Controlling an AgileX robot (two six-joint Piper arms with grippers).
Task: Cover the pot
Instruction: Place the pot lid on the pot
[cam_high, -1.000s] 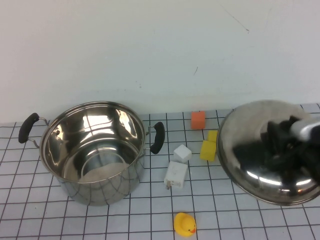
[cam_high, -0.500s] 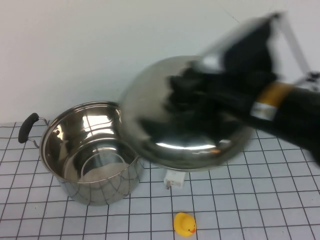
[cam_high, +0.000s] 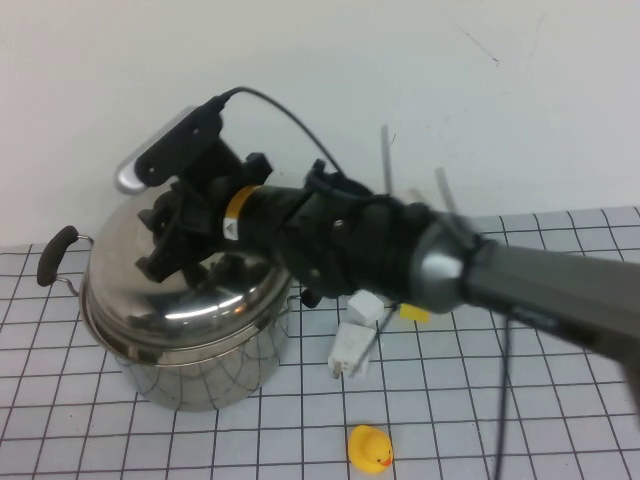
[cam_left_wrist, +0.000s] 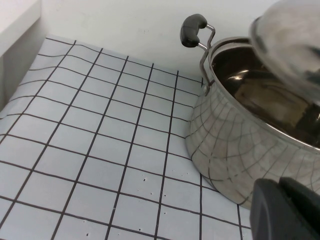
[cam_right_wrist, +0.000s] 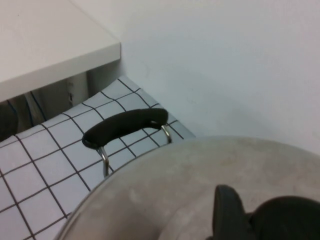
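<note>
White gridded tabletop (cam_high: 500, 420) carries the big shiny steel stockpot (cam_high: 200, 370) at nine o'clock. My right gripper (cam_high: 185, 235) pinches the domed steel lid (cam_high: 200, 290) above its mouth. My left gripper (cam_left_wrist: 287, 210) waits beside the pot; I cannot tell its state.

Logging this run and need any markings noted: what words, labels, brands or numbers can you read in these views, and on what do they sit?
None are readable.
Yellow band on the right arm, just behind the right gripper holding the lid over the pot: dark mark, too small to read.
White charger block: faint print, illegible.
Left gripper, low beside the pot: no text visible.
</note>
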